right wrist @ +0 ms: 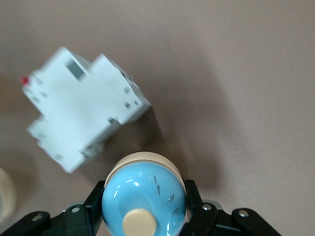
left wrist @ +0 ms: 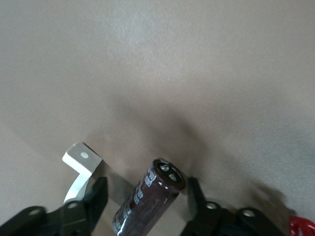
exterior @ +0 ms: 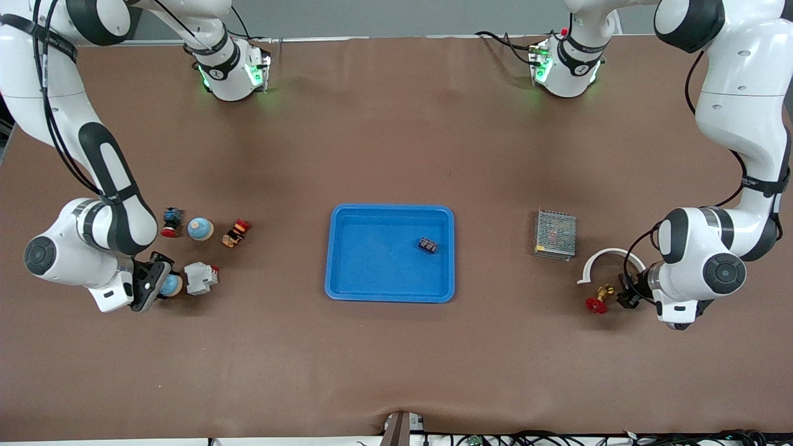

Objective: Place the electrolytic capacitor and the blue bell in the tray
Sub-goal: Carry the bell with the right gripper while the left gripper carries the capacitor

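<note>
1. Front view: the blue tray [exterior: 390,253] lies mid-table, a small dark part [exterior: 428,245] inside it; the right gripper [exterior: 162,286] is at a blue bell [exterior: 171,285] beside a white breaker [exterior: 200,278].
2. Left wrist view: the left gripper [left wrist: 147,201] has its fingers [left wrist: 96,196] on both sides of the brown capacitor [left wrist: 147,199], gaps showing.
3. Right wrist view: the right gripper's fingers [right wrist: 94,204] are closed on the bell.

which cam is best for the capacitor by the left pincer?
Left wrist view: the electrolytic capacitor fills the space between the left pincer's fingers, terminals and printed sleeve visible. In the front view the arm hides it. The right wrist view doesn't show it.
</note>
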